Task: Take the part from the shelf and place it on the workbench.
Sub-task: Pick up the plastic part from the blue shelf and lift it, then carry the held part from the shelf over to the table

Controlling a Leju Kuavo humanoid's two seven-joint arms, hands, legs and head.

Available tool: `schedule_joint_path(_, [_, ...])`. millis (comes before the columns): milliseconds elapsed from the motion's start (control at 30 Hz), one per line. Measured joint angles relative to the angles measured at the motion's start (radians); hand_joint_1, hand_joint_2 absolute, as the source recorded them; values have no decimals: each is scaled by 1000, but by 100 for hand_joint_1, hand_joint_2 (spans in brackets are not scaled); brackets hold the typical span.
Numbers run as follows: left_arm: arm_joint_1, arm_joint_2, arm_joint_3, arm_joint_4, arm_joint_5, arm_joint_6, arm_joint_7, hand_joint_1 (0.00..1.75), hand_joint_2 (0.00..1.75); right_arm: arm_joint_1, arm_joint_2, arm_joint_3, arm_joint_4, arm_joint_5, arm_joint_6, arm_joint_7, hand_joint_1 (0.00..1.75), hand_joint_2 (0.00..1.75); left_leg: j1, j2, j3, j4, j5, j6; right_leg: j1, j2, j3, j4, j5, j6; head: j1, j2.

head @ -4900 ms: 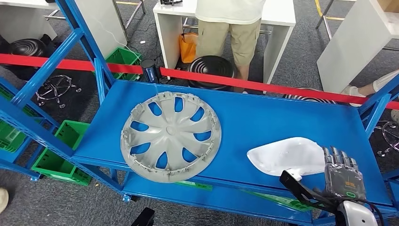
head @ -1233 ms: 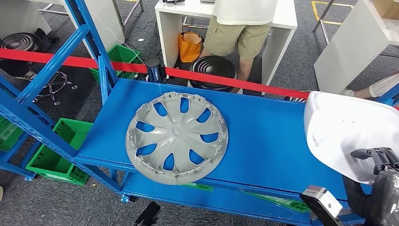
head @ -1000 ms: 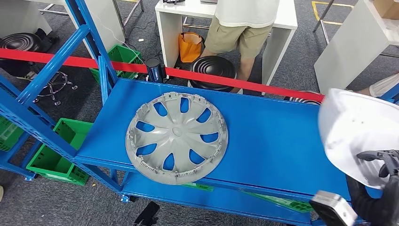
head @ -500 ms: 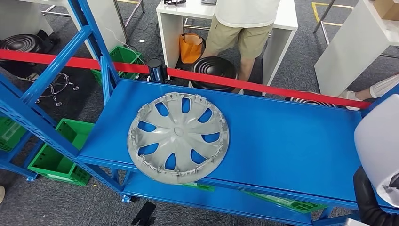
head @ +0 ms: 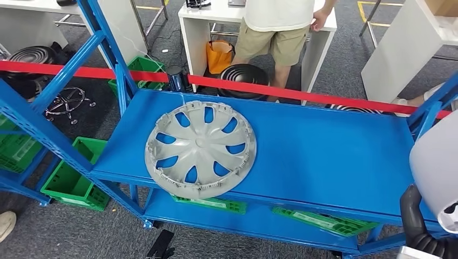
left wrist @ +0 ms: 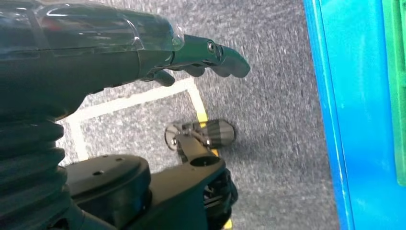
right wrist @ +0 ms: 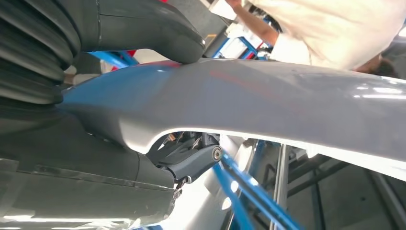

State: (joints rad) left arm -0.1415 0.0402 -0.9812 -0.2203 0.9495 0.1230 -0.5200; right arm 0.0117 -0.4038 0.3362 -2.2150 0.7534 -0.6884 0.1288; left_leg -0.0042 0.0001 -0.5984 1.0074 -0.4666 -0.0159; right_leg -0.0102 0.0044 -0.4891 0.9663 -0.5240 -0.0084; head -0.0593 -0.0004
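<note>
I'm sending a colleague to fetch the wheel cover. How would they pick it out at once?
Find the blue shelf rack in front of the red barrier tape. On its top deck, toward the left end, lies the wheel cover: a flat, round, grey plastic disc with curved spokes and openings that show the blue beneath, its front edge overhanging the deck.

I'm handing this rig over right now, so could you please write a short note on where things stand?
Right hand grips the white part, lifted off the blue shelf at the robot's right.
Left hand hangs over the floor, holding nothing, fingers slightly curled.
Grey wheel cover lies on the shelf.
Done: part taken off the shelf.
Left: carry it to the workbench and set it down.
</note>
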Motion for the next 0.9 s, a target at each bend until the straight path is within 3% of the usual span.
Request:
schedule_joint_path(67, [-3, 4, 6, 0, 3, 1, -3, 0, 175, -14, 9, 1, 15, 0, 0, -4, 175, 175, 4, 1, -31, 80, -75, -10, -2, -5, -18, -3, 17, -13, -3, 0])
schedule_joint_path(133, [-3, 7, 9, 0, 4, 4, -5, 0, 175, -17, 18, 2, 29, -4, 0, -6, 175, 175, 6, 1, -70, 205, -159, -17, 0, -8, -40, -2, 32, -17, -6, 0])
schedule_joint_path(167, [-3, 10, 9, 0, 5, 8, -5, 0, 175, -16, 21, 3, 37, -10, 0, -8, 175, 175, 6, 1, -77, 247, -174, -19, 1, -10, -52, 0, 39, -17, -6, 0])
schedule_joint_path(200, [-2, 13, 10, 0, 6, 10, -6, 0, 175, -15, 25, 3, 45, -19, 0, -12, 175, 175, 6, 1, -68, 257, -167, -19, 1, -12, -64, 3, 46, -15, -6, 0])
schedule_joint_path(233, [-2, 17, 10, 0, 8, 12, -6, 0, 175, -15, 28, 3, 53, -28, 0, -20, 175, 175, 6, 1, -39, 230, -143, -19, 2, -13, -75, 8, 51, -13, -6, 0])
schedule_joint_path(300, [-3, 25, 12, 0, 6, 13, -6, 0, 175, -14, 34, 3, 65, -41, 0, -35, 175, 175, 6, 0, 55, 99, -96, -14, 2, -14, -95, 21, 58, -8, -7, 0])
schedule_joint_path(367, [-5, 30, 14, 0, 4, 14, -6, 0, 175, -14, 39, 2, 74, -44, -1, -44, 175, 175, 4, -2, 122, -5, -88, -5, 4, -16, -105, 31, 65, 1, -7, 0])
schedule_joint_path(467, [-4, 33, 16, 0, 2, 14, -5, 0, 175, -14, 43, 1, 85, -45, -2, -47, 175, 175, 1, -3, 123, -28, -82, 15, 2, -15, -110, 33, 78, 20, -7, 0])
schedule_joint_path(500, [-4, 33, 16, 0, 2, 14, -3, 0, 175, -12, 45, 0, 88, -43, -2, -46, 175, 175, 2, -3, 117, -28, -74, 23, 1, -14, -115, 40, 68, 27, -6, 0])
schedule_joint_path(567, [-6, 34, 19, 0, 3, 14, 4, 0, 175, -7, 48, -4, 94, -38, -3, -40, 175, 175, 4, -2, 99, -31, -55, 38, -1, -12, -139, 105, -2, 37, -2, 0])
schedule_joint_path(633, [-7, 35, 23, 0, 1, 14, 14, 0, 175, 9, 51, -15, 96, -32, -3, -33, 175, 175, 1, -4, 76, -31, -37, 46, -1, -11, -173, 232, -94, 42, 2, 0])
schedule_joint_path(667, [-6, 35, 24, 0, -1, 14, 18, 0, 175, 18, 52, -22, 96, -29, -4, -29, 175, 175, -2, -5, 64, -30, -28, 47, 0, -11, -181, 284, -117, 42, 2, 0])
schedule_joint_path(700, [-6, 34, 25, 0, -4, 13, 22, 0, 175, 27, 53, -28, 96, -28, -4, -27, 175, 175, -5, -7, 52, -30, -19, 48, 1, -11, -177, 310, -119, 39, 2, 0])
schedule_joint_path(733, [-6, 34, 25, 0, -5, 12, 24, 0, 175, 34, 54, -33, 95, -28, -4, -26, 175, 175, -9, -8, 42, -30, -11, 49, 3, -10, -157, 298, -101, 33, 2, 0])
schedule_joint_path(767, [-6, 33, 25, 0, -6, 12, 27, 0, 175, 40, 55, -39, 93, -29, -4, -25, 175, 175, -13, -9, 33, -29, -3, 49, 7, -10, -118, 248, -72, 23, 2, 0])
schedule_joint_path(833, [-7, 28, 25, -1, -6, 10, 29, 0, 175, 48, 56, -54, 85, -34, -4, -25, 175, 175, -20, -11, 21, -29, 10, 49, 20, -10, -15, 94, -31, -5, 1, 0])
schedule_joint_path(900, [-8, 23, 26, -3, -5, 8, 30, 0, 175, 51, 58, -68, 74, -41, -4, -25, 175, 175, -23, -12, 12, -28, 24, 43, 31, -12, 43, -9, -23, -23, 1, 0])
